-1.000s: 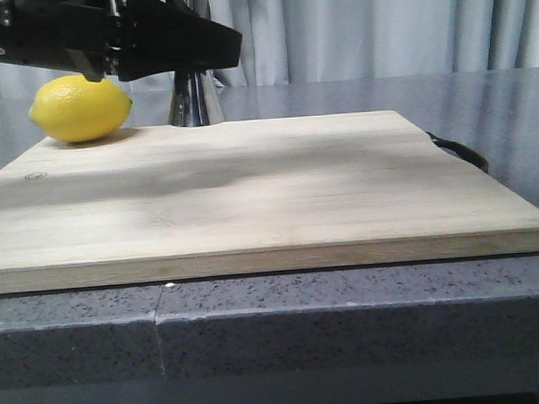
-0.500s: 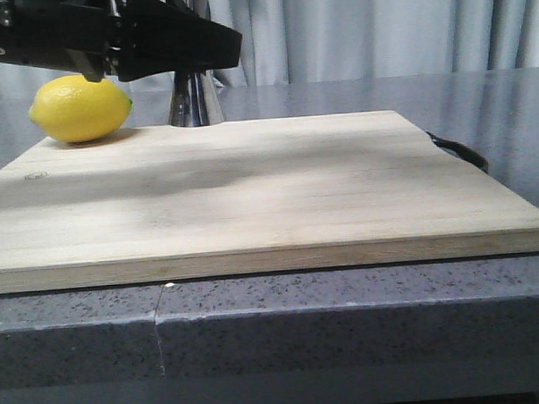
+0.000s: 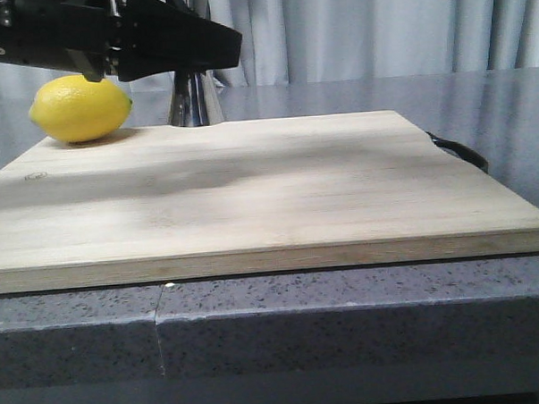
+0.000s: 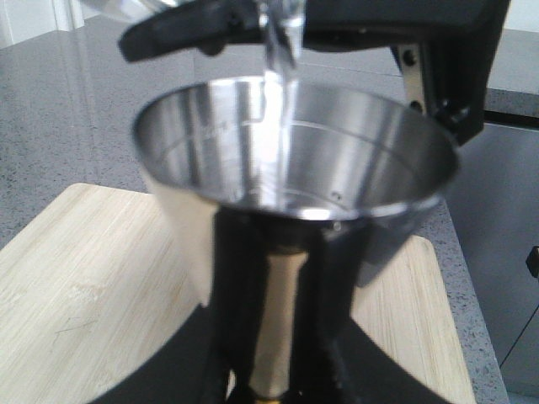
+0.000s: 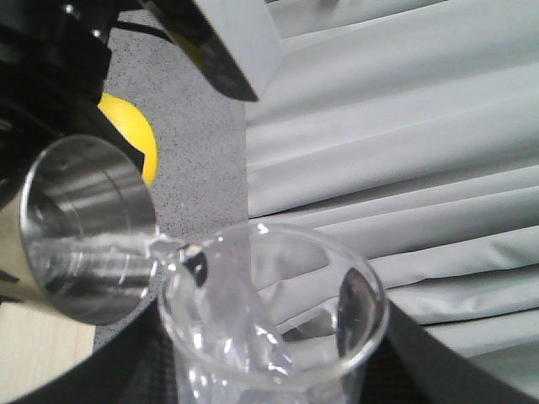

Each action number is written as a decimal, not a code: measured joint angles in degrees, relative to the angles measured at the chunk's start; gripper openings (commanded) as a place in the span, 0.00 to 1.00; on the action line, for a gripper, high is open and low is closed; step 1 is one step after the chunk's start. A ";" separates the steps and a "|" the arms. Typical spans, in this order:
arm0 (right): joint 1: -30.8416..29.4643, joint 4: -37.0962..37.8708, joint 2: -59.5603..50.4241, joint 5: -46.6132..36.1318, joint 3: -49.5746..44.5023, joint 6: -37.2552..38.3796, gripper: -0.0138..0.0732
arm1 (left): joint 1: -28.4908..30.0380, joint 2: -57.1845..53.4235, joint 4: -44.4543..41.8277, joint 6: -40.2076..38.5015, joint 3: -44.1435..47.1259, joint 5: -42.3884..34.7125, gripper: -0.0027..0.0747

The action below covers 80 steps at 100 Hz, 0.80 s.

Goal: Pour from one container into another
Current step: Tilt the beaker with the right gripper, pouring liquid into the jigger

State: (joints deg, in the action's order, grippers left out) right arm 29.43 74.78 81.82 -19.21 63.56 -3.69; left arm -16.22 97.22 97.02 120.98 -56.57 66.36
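Beaker (image 5: 274, 324), gripped in right tool, tips lip-first toward upright jigger (image 4: 290, 181) gripped by left tool.

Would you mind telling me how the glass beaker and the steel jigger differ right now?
The beaker is clear glass; the jigger is shiny opaque steel. The beaker is tipped, a clear stream leaving its lip; the jigger receives that stream in its open cup. The jigger narrows to a gold-toned waist; the beaker shows none. Each is held in an arm's jaws above the table.
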 measured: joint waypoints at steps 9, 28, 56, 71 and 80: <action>0.00 0.58 0.00 0.00 0.00 0.00 0.43 | 0.00 0.00 0.00 0.00 0.00 0.00 0.01; 0.00 1.58 0.00 0.00 0.00 0.00 0.43 | 0.00 0.00 0.00 0.00 0.00 0.00 0.01; 0.00 3.04 0.00 0.84 0.00 0.00 0.43 | 0.00 0.00 0.00 0.00 0.00 0.00 0.01; 0.00 3.28 0.00 0.84 0.00 0.00 0.43 | 0.00 0.00 0.00 0.00 0.00 0.00 0.01; 0.00 3.65 0.00 0.84 0.00 0.00 0.43 | 0.00 0.00 0.00 0.00 0.00 0.00 0.01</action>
State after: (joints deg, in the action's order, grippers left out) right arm 29.43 78.43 81.82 -18.36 63.56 -3.69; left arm -16.22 97.22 97.02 120.98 -56.57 66.36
